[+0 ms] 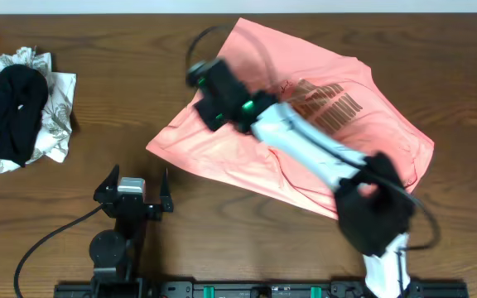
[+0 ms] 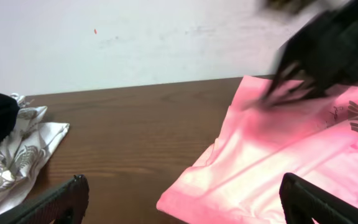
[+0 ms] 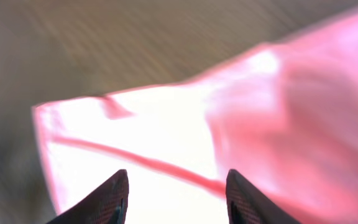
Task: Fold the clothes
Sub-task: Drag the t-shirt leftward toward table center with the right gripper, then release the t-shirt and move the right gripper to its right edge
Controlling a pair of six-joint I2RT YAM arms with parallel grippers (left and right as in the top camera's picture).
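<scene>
T-shirt (image 1: pixel 222 153): spread on wood table (image 1: pixel 122 91), directly under right gripper (image 3: pixel 176 193), at the T-shirt edge away from the lettering (image 1: pixel 334 99)
right gripper: fingers apart, nothing between them
left gripper (image 1: pixel 136 189): wide apart, near T-shirt, not touching
fabric: salmon-pink, soft, creased, stitched hem
well apart from T-shirt: black garment (image 1: pixel 11 108) on white leaf-print cloth (image 1: pixel 56 120)

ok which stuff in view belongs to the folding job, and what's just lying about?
Job: salmon-pink soft fabric T-shirt with dark lettering; right gripper above it.
Lying about: black cloth and white patterned cloth, heaped at far left.
</scene>
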